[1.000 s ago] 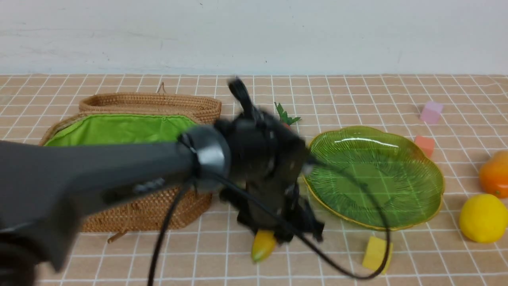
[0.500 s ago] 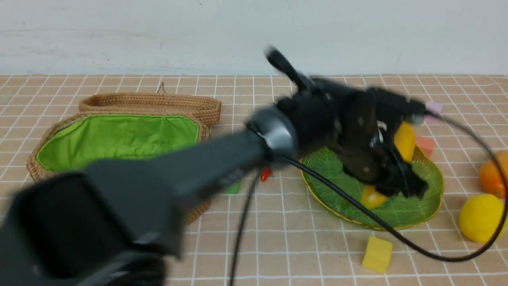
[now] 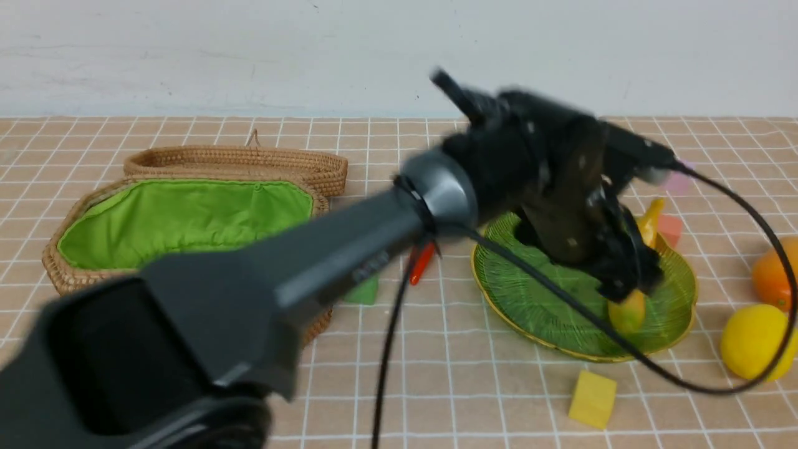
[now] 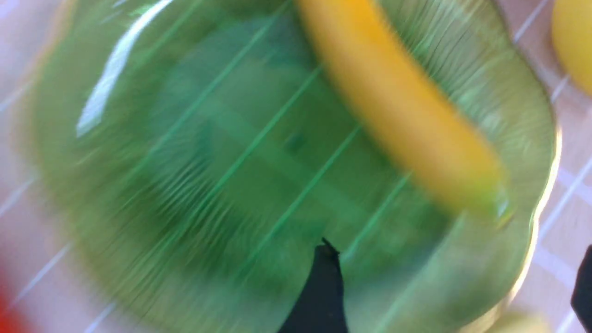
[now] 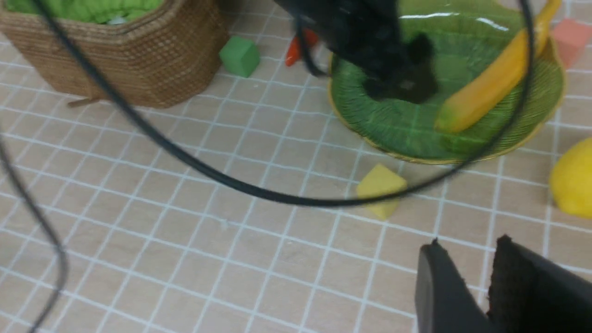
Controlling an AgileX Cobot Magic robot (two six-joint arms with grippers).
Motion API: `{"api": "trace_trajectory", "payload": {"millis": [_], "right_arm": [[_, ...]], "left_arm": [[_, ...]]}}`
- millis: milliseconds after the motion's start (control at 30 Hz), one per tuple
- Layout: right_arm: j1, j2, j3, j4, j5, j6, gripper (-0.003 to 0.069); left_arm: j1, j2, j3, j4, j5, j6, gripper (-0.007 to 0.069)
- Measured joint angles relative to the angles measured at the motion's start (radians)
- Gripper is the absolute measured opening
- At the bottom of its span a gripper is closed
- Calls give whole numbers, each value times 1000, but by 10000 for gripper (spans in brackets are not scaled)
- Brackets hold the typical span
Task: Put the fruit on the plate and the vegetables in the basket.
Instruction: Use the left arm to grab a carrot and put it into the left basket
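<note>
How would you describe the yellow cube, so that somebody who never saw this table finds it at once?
Find the green glass plate on the right half of the checked cloth. Just in front of its near rim, apart from it, lies the yellow cube. It alone is yellow with flat faces; the lemon is round, the banana long.

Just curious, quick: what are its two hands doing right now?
Left hand: open, banana lies free on the plate.
Right hand: barely open, holding nothing.
</note>
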Motion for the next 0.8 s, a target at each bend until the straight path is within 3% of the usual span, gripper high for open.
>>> {"api": "trace_trajectory", "payload": {"millis": [100,300,800], "right_arm": [[0,0,0,-6,-28,0,197],[0,0,0,-4,-45,1,202],[0,0,0,9,-33,4,209]], "left_arm": [[41,-31,-8,90,104,-94,538],[149,38,-9,147,122,-157,387],[225,214,-8,234,-9,-161,336]]}}
